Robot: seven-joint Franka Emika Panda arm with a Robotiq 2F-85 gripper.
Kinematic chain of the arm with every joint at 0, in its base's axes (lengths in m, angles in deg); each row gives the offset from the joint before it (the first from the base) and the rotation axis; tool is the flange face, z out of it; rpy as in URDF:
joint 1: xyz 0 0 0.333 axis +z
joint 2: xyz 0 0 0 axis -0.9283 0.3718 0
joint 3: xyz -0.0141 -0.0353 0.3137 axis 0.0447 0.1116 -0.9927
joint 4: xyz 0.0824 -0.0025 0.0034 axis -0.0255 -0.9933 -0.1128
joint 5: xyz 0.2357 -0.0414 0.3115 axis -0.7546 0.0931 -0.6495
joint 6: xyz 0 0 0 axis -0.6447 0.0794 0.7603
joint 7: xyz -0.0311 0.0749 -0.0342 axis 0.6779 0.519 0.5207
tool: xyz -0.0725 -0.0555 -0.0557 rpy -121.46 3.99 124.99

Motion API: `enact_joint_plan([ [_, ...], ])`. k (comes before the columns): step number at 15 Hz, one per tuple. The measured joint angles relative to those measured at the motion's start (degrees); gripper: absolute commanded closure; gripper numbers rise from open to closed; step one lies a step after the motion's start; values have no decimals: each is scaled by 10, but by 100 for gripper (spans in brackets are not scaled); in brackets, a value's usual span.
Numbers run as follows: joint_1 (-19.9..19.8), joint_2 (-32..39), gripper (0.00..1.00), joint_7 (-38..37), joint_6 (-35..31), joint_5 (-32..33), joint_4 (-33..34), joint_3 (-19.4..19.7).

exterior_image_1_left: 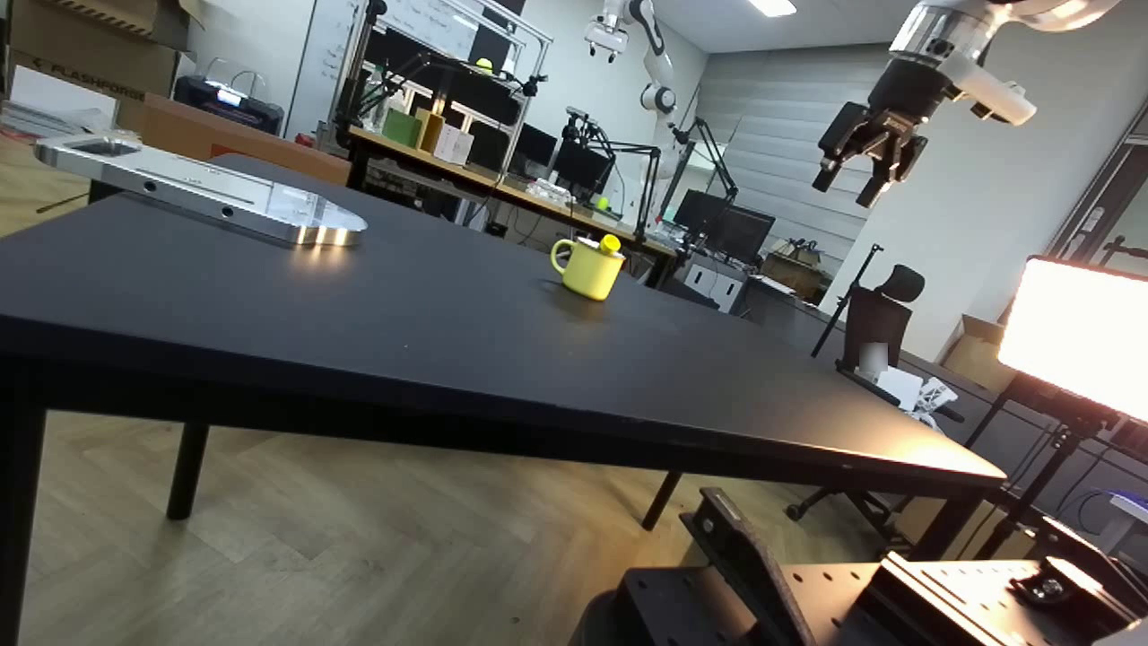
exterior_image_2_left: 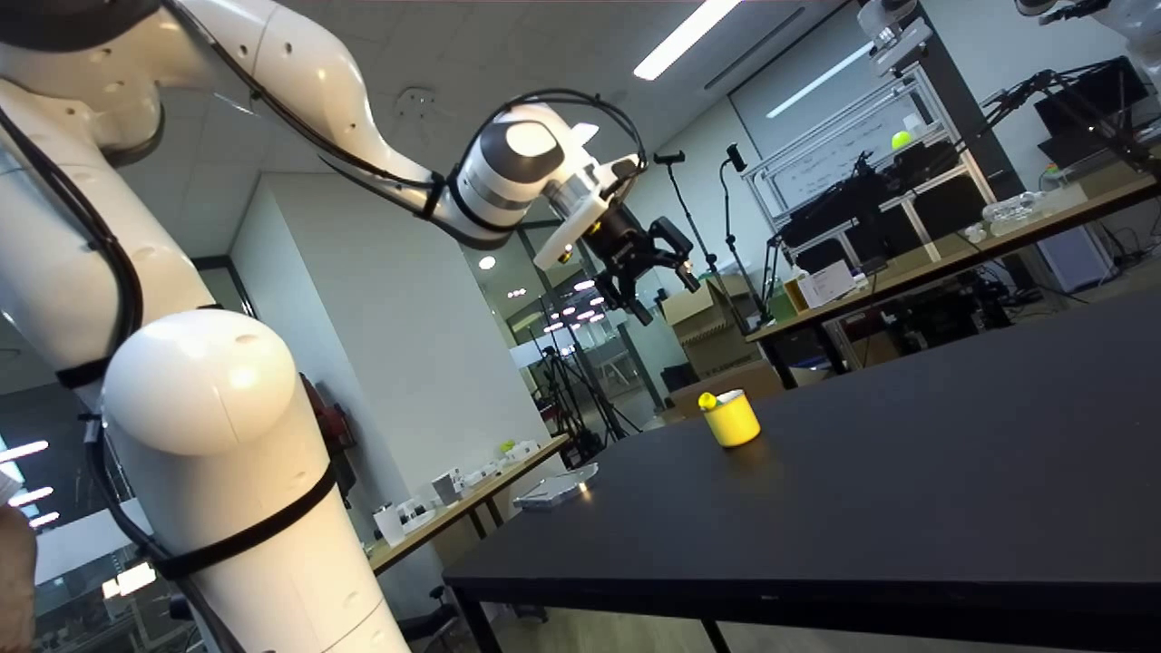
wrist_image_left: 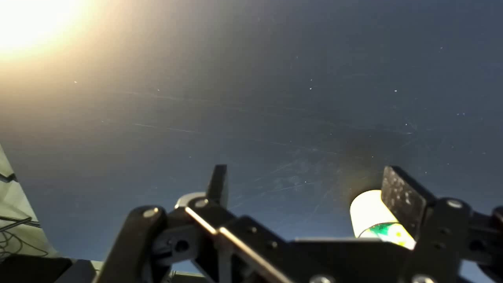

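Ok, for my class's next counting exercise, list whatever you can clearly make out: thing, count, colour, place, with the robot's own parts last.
mug: 1, yellow, on table
partly hidden item: 1, yellow-ended, sticking out of mug
table: 1, black, foreground
metal piece: 1, silver, flat at one table end
lamp panel: 1, glowing white, on a stand near table
perforated mount: 1, dark, foreground
office chair: at least 1, black, beyond table
benches: at least 2, wood-coloured, background
monitors: several, black, background
cardboard boxes: several, brown, background
tripods: several, black, background
other robot arm: at least 1, white, background
robot arm: 1, white with black cables, beside table
gripper: 1, black, above table, open, holding nothing
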Motion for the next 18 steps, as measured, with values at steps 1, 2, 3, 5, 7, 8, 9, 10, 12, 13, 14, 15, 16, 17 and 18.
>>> enact_joint_plan([
  [1,7,28,0,11,-6,-1,15,-1],
  [2,13,58,0,22,-12,-2,35,-3],
  [3,18,89,0,31,-15,-2,57,-6],
  [5,25,151,0,45,-16,-1,110,-13],
  [7,30,211,0,56,-15,-2,171,-22],
  [8,33,240,0,58,-14,-1,204,-27],
  [9,36,266,0,58,-9,-1,234,-31],
  [10,40,290,0,58,-2,-1,264,-36],
  [12,51,331,0,56,8,-1,310,-44],
  [13,57,349,0,55,12,-1,329,-48],
  [14,62,365,0,54,12,-3,344,-52],
  [15,66,379,0,54,12,-6,358,-56],
  [16,68,391,0,54,12,-9,370,-61],
  [17,69,401,0,54,12,-10,381,-64],
  [18,70,409,0,54,11,-11,389,-67],
])
